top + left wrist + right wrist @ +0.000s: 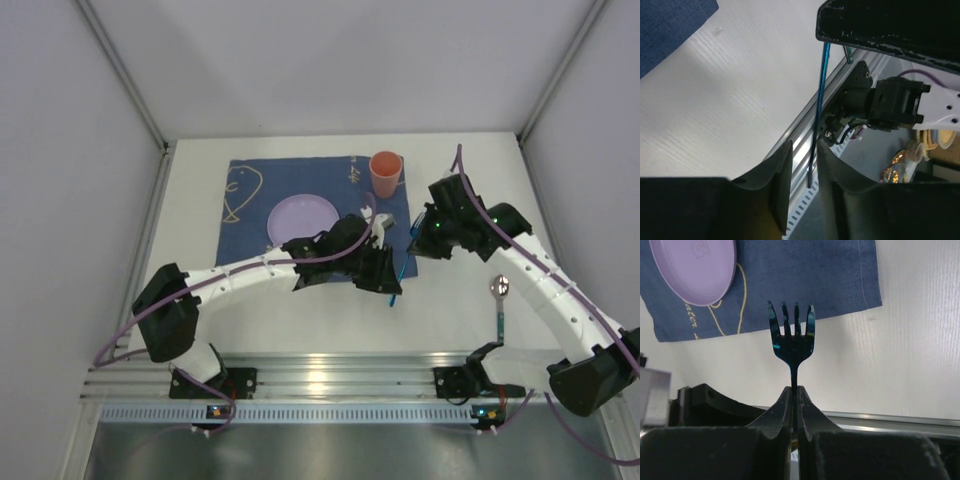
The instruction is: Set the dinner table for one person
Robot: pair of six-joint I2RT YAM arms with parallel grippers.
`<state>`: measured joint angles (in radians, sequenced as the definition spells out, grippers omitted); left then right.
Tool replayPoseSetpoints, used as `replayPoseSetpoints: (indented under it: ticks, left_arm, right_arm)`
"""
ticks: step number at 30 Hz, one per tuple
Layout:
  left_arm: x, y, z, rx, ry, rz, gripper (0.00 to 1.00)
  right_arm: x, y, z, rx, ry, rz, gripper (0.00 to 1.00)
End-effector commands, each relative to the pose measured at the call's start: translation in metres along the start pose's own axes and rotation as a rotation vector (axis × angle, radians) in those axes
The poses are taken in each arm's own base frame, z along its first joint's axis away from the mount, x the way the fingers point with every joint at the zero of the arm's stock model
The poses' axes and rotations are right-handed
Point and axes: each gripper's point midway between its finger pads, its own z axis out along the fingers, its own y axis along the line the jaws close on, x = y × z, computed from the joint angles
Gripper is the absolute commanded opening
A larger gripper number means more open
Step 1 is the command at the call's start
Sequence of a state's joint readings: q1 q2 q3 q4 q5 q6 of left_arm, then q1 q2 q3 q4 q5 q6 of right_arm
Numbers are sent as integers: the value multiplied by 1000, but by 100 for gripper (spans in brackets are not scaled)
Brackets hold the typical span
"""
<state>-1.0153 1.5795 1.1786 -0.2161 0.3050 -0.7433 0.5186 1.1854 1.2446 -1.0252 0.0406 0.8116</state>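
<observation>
From overhead you could only see the two claws bunched close together above the table (pixel 450 320), with a bit of blue poking out below the left claw (pixel 388 276). I couldn't read either grip from up there, but the wrist cams sorted it out. On the right wrist cam, the right claw (pixel 794 390) was pinched fully together on the neck of a blue fork (pixel 791 335), tines sticking out past its tips. On the left wrist cam, the left claw's fingers (pixel 780 180) were only slightly parted. The fork's thin handle ran down the gap, closer to one finger, and I couldn't tell if it actually touched. Its upper end vanished behind a black block (pixel 890 25) at the top of that shot. As for edges, the mat (pixel 805 280) ended just past the tines, with the plate (pixel 695 270) on it further off. The cup (pixel 385 172) sat on the mat's far corner, beyond the right claw. The rail (pixel 800 130) at the table's near edge showed past the left claw's tips. A spoon (pixel 500 298) lay well off to the right claw's near side, with open white tabletop between.
</observation>
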Motion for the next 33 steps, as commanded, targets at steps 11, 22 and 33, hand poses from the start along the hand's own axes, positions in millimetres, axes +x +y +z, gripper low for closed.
replayPoseSetpoints:
  ticks: [11, 22, 33]
  left_arm:
    - [-12, -3, -15, 57, 11, 6, 0]
    - [-46, 129, -118, 62, -143, -238, 0]
    - [-82, 245, -187, 213, -273, -479, 0]
  right_arm:
    - [-15, 61, -22, -245, 8, -21, 69]
    - [-20, 40, -28, -154, -27, -101, 100]
    - [-1, 26, -28, -151, 18, -121, 100]
